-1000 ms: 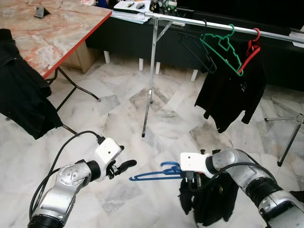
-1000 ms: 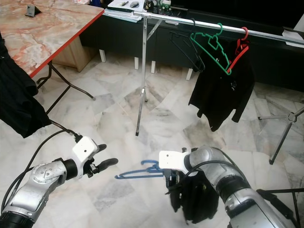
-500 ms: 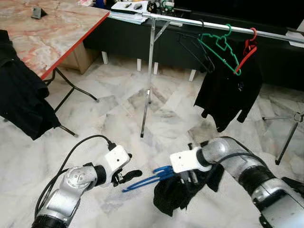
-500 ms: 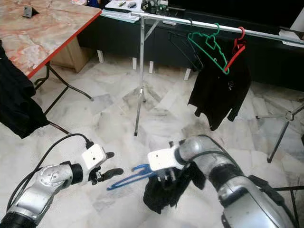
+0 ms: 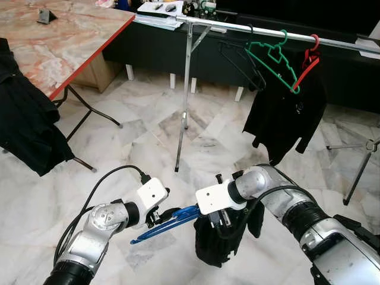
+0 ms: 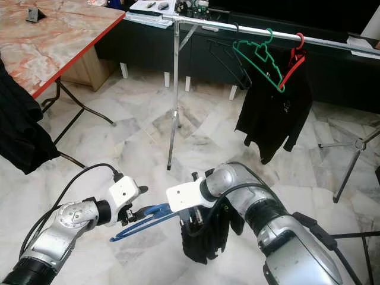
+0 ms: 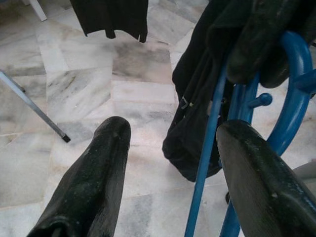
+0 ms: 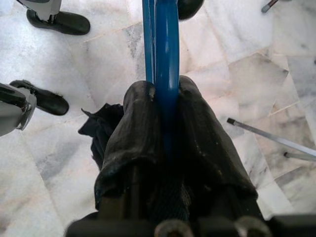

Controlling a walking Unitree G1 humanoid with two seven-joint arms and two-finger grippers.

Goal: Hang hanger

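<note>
Right wrist view: the right gripper [image 8: 165,143] is clenched on one blue hanger [image 5: 172,218], a black garment [image 5: 222,237] dangling under it. The left gripper [image 7: 170,148] is spread wide, one finger [image 7: 256,168] touching the hanger's hook end. On the rail [image 5: 249,28] hang three hangers: black [image 5: 240,59], green [image 5: 270,56], red [image 5: 309,62]. Open marble floor [image 5: 148,136] lies between the robot and the rack.
</note>
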